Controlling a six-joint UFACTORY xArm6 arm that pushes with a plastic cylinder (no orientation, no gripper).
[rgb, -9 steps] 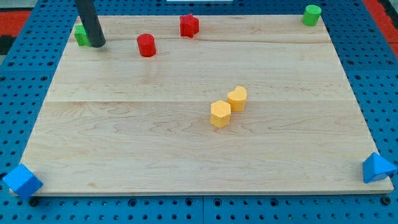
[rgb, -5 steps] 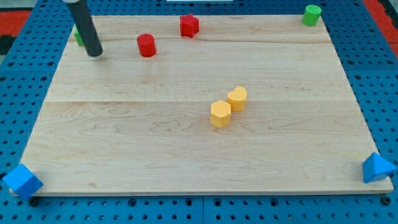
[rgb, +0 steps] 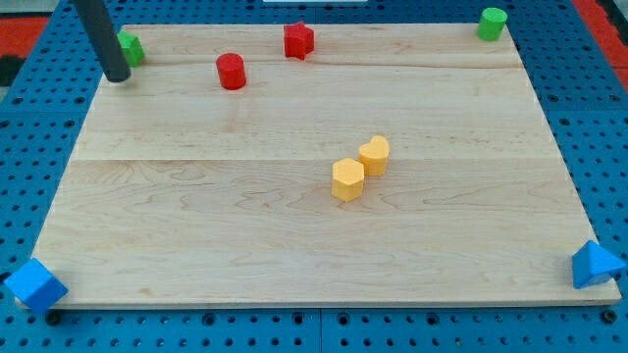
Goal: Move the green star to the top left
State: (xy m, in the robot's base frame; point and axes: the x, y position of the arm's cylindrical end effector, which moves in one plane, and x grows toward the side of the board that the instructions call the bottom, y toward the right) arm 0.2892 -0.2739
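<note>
The dark straight rod [rgb: 101,39] runs off the view's top edge, and it covers the left part of the small green block [rgb: 130,47], whose star shape cannot be made out.

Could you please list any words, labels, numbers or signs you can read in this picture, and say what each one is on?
There are none to read.
The wooden board shows only bare grain.
The green star, red cylinder, red star, green cylinder, both yellow blocks and the blue blocks at the lower corners carry no markings.
My tip, just left of and below the green star, is plain dark.
The blue pegboard has holes only.
</note>
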